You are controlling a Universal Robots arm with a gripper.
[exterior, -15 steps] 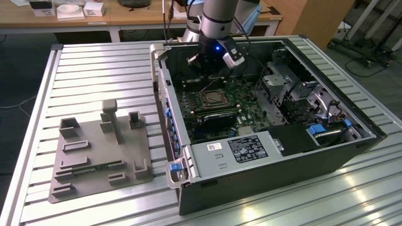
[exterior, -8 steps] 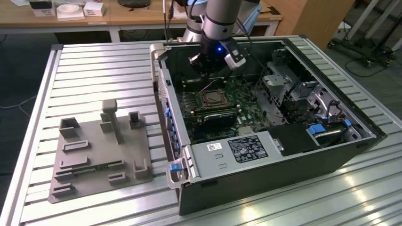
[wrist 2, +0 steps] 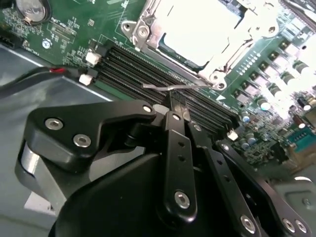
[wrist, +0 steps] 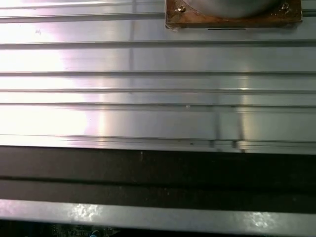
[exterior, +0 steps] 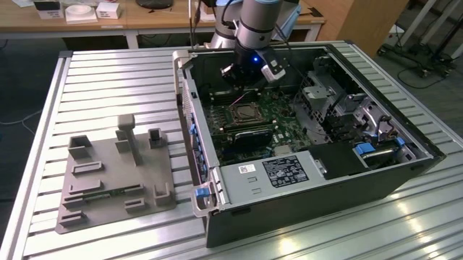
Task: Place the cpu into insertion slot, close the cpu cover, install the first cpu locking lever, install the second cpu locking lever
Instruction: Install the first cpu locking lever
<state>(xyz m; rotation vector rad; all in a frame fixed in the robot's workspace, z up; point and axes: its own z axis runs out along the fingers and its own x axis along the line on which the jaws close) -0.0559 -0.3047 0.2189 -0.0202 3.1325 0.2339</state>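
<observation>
Hovering hand — cpu within cpu cover

An open black computer case lies on a slatted aluminium surface. Inside the case are a green motherboard, long black memory slots, a coin battery and a labelled grey power supply. Blue clips sit on the case's wall. To the exterior view's left of the case rests a grey fixture plate with upright blocks. Behind the case stands a wooden desk.
</observation>
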